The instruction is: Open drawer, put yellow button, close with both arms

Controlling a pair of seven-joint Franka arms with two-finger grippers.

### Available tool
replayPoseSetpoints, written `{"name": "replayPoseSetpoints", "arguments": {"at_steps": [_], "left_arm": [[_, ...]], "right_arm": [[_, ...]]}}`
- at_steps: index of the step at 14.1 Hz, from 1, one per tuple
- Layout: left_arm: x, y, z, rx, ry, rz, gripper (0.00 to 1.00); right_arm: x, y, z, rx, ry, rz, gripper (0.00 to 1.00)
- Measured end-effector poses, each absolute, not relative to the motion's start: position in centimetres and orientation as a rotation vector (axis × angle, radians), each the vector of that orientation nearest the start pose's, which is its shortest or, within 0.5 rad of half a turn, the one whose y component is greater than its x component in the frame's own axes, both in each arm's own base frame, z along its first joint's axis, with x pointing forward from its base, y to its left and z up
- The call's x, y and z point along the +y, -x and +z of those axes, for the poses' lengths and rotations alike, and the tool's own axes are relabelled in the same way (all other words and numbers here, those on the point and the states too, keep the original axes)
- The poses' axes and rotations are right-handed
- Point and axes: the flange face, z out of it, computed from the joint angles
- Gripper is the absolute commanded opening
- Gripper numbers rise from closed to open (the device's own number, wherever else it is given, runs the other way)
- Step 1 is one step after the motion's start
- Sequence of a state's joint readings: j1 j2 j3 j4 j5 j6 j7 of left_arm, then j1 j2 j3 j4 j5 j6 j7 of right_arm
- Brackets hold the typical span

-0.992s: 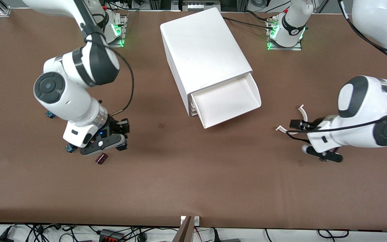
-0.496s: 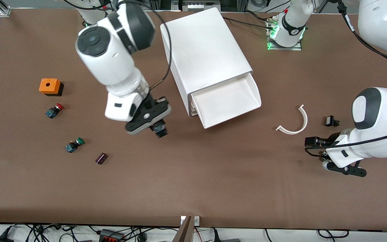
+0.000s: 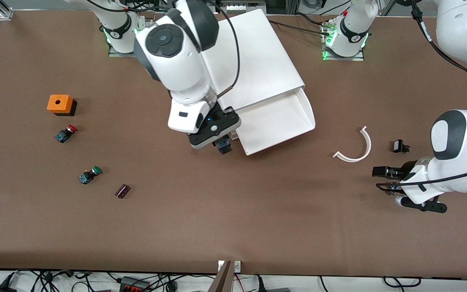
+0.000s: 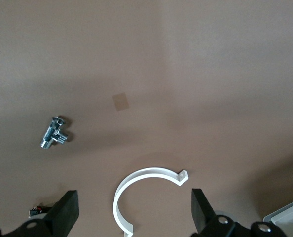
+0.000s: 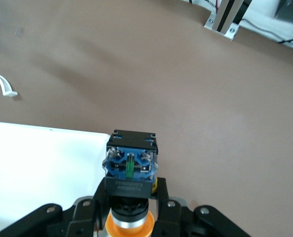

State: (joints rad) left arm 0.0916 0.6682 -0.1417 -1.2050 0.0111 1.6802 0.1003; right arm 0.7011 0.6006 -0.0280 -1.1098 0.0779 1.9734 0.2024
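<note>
The right gripper point(image 3: 222, 145) hangs over the open drawer's point(image 3: 276, 121) corner, jaws clamped on the yellow button point(image 5: 130, 165); the left gripper point(image 3: 384, 178) waits, jaws wide, over bare worktop point(image 3: 233, 219) near a white clip point(image 3: 355, 146); red button point(image 3: 65, 133) and green button point(image 3: 89, 175) lie well apart.

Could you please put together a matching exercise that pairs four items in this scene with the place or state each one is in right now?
Things:
1. yellow button
2. drawer
3. left gripper
4. red-capped button

Places or states:
A. pulled out of the cabinet, nothing in it
B. open, over the table near the white curved clip
C. lying on the table beside the orange box
D. clamped in the shut right gripper at the drawer's edge

Pairs: 1-D, 2-A, 3-B, 4-C
</note>
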Motion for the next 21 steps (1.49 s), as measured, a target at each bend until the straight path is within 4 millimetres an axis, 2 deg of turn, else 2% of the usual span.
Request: {"name": "replayPoseSetpoints", "arguments": {"at_steps": [3, 8, 13, 18, 21], "left_arm": [[-1.1, -71.5, 37.3, 0.212, 3.204, 0.324, 1.00], [-1.3, -71.0, 36.9, 0.216, 3.199, 0.388, 1.00], [-1.3, -70.8, 36.8, 0.215, 3.197, 0.405, 1.00], [-1.3, -70.8, 36.8, 0.214, 3.197, 0.406, 1.00], [-1.3, -70.7, 36.7, 0.212, 3.196, 0.417, 1.00]], "right_arm": [[51.2, -56.3, 48.5, -0.579, 2.885, -0.304, 0.00], [54.1, -54.0, 48.0, -0.475, 2.891, -0.279, 0.00], [57.5, -51.9, 45.0, -0.493, 2.897, -0.289, 0.00], [59.1, -51.0, 43.9, -0.472, 2.879, -0.310, 0.00], [60.3, -50.1, 42.5, -0.480, 2.878, -0.301, 0.00]]}}
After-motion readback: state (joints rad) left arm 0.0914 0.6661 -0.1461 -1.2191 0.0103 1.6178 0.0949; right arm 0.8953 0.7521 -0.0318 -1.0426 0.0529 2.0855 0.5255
